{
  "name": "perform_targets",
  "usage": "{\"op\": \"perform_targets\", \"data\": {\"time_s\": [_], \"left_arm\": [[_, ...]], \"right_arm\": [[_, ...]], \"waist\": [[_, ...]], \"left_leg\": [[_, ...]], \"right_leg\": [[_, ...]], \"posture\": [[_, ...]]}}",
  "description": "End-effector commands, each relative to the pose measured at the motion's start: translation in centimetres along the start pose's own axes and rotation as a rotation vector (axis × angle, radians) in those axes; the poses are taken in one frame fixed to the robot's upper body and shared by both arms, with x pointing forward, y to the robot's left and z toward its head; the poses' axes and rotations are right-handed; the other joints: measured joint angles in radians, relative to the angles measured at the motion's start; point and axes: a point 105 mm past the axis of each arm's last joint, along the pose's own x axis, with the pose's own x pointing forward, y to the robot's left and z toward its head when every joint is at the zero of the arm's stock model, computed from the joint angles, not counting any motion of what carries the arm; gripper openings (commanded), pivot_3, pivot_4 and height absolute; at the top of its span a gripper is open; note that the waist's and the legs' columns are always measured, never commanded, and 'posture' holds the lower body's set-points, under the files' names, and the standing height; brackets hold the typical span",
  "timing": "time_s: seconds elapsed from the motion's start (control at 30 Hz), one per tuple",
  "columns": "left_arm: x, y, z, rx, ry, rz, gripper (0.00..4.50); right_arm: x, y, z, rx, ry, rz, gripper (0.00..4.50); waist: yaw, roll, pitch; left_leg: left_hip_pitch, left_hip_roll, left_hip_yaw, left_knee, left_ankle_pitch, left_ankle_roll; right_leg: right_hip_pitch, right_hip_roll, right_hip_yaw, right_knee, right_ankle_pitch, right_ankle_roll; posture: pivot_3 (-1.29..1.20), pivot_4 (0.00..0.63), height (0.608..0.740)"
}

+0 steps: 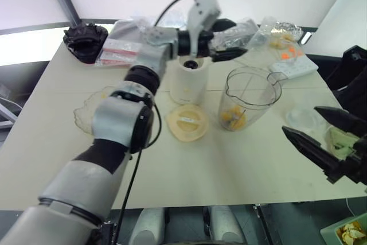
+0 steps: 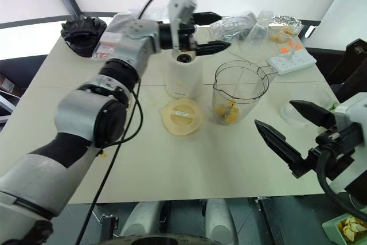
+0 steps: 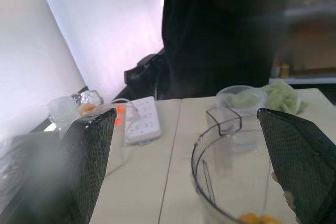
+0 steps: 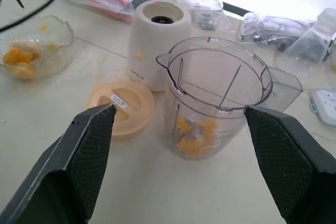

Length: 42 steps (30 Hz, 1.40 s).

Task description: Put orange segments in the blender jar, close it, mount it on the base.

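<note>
Jar (image 4: pixel 218 103) has segments (image 4: pixel 194 132) in; both end effectors spread, empty. Lid (image 4: pixel 122 107), left of the jar, probably goes on next.

On the pale rectangular table (image 1: pixel 189 170), the white rounded cylindrical blender base (image 1: pixel 188 80) stands at the centre of the frame. Just right of it stands the tall clear plastic blender jar (image 1: pixel 250 97), with the small yellow-orange orange segments (image 1: pixel 233 119) lying in its bottom. The flat round cream lid (image 1: pixel 187 123) lies directly below the base, left of the jar. The shallow wavy-edged glass bowl (image 4: pixel 32 45) sits at centre left. The white power strip (image 1: pixel 293 66) lies at upper right, above and right of the jar. The black ribbed round object (image 1: pixel 85 39) sits at upper left, with the clear plastic bags (image 1: pixel 123 50) just right of it.
</note>
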Motion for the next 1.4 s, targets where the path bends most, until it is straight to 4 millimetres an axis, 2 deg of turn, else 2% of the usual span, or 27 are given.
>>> {"op": "perform_targets", "data": {"time_s": [0.03, 0.07, 0.2, 0.33, 0.47, 0.5, 0.57, 0.7, 0.8, 0.93, 1.13, 1.27, 1.4], "left_arm": [[-2.7, 0.2, 0.2, 0.007, 0.000, -0.022, 4.46], [-4.0, 0.2, -0.5, 0.001, 0.021, -0.018, 4.46], [-6.4, -1.3, -2.6, -0.048, 0.075, 0.009, 4.46], [-9.1, -4.8, -5.9, -0.079, 0.192, 0.003, 4.46], [-10.7, -8.3, -8.8, -0.108, 0.281, -0.028, 4.46], [-11.0, -9.1, -9.3, -0.140, 0.279, -0.024, 4.46], [-10.8, -10.9, -11.3, -0.193, 0.284, 0.014, 4.46], [-10.0, -13.1, -13.0, -0.234, 0.289, 0.034, 4.46], [-9.6, -14.0, -13.5, -0.249, 0.286, 0.052, 4.46], [-9.3, -14.3, -13.0, -0.268, 0.259, 0.085, 4.46], [-9.2, -15.3, -13.1, -0.275, 0.262, 0.079, 4.46], [-9.2, -15.2, -13.3, -0.276, 0.265, 0.092, 4.46], [-9.2, -15.1, -13.2, -0.273, 0.264, 0.101, 4.46]], "right_arm": [[-0.4, -1.2, -0.9, 0.003, -0.005, -0.041, 4.10], [-0.4, -1.5, -1.4, 0.014, 0.005, -0.049, 4.10], [-1.0, -3.8, -3.3, 0.010, 0.038, -0.125, 4.10], [-1.2, -6.2, -4.9, 0.035, 0.033, -0.226, 4.10], [-1.0, -9.1, -6.5, 0.036, 0.012, -0.369, 4.10], [-0.9, -9.7, -7.1, 0.043, 0.010, -0.400, 4.10], [-1.1, -12.7, -8.9, 0.077, 0.015, -0.524, 4.10], [-0.7, -16.0, -10.5, 0.118, -0.008, -0.626, 4.10], [-0.1, -18.1, -11.7, 0.164, -0.018, -0.693, 4.10], [0.8, -20.0, -13.1, 0.180, 0.006, -0.737, 4.10], [2.5, -21.0, -14.5, 0.182, 0.030, -0.746, 4.10], [3.3, -21.6, -16.1, 0.204, 0.044, -0.781, 4.10], [3.9, -21.6, -16.6, 0.205, 0.047, -0.781, 4.10]], "waist": [[-0.001, 0.001, 0.000], [-0.002, 0.001, 0.000], [-0.002, 0.001, -0.001], [-0.001, 0.001, -0.001], [-0.001, 0.003, -0.002], [-0.001, 0.004, -0.002], [-0.001, 0.004, -0.004], [0.000, 0.005, -0.005], [-0.002, 0.006, -0.006], [-0.003, 0.010, -0.008], [-0.006, 0.016, -0.011], [-0.006, 0.016, -0.011], [-0.008, 0.017, -0.011]], "left_leg": [[0.000, 0.000, -0.001, 0.000, 0.000, 0.000], [0.001, 0.000, -0.002, 0.000, 0.000, 0.000], [0.001, 0.001, -0.003, 0.000, 0.000, 0.000], [0.001, 0.000, -0.003, 0.000, 0.000, 0.000], [0.002, 0.001, -0.003, 0.000, 0.000, -0.001], [0.002, 0.001, -0.003, 0.000, 0.000, -0.001], [0.003, 0.000, -0.003, 0.000, 0.001, -0.002], [0.004, -0.001, -0.003, 0.001, 0.001, -0.002], [0.005, 0.000, -0.002, 0.001, 0.001, -0.001], [0.006, 0.000, -0.002, 0.000, 0.001, -0.001], [0.008, -0.001, -0.001, 0.000, 0.001, -0.001], [0.016, -0.001, 0.002, -0.001, 0.001, -0.001], [0.018, -0.001, 0.002, -0.001, 0.001, -0.001]], "right_leg": [[0.000, 0.000, 0.000, 0.000, 0.000, 0.000], [0.000, 0.000, 0.000, 0.000, 0.000, 0.000], [0.000, 0.000, 0.001, 0.002, 0.000, 0.000], [0.000, -0.001, 0.001, 0.002, 0.000, 0.000], [0.000, -0.002, 0.002, 0.002, -0.001, -0.003], [0.000, -0.002, 0.002, 0.002, -0.001, -0.005], [0.000, -0.002, 0.002, 0.002, -0.001, -0.006], [0.004, -0.003, 0.001, 0.000, -0.001, -0.006], [0.004, -0.003, 0.001, 0.001, -0.001, -0.006], [0.004, -0.001, 0.001, 0.002, -0.001, -0.006], [0.005, -0.001, 0.001, 0.003, -0.001, -0.006], [0.014, -0.001, 0.001, 0.001, -0.002, -0.006], [0.016, 0.000, 0.001, 0.000, -0.002, -0.006]], "posture": [[0.00, 0.150, 0.740], [0.00, 0.150, 0.740], [0.00, 0.150, 0.740], [0.00, 0.150, 0.740], [0.00, 0.150, 0.740], [0.00, 0.150, 0.740], [0.00, 0.150, 0.740], [0.00, 0.150, 0.740], [0.00, 0.150, 0.740], [0.00, 0.150, 0.740], [0.00, 0.150, 0.740], [0.00, 0.150, 0.740], [0.00, 0.150, 0.740]]}}
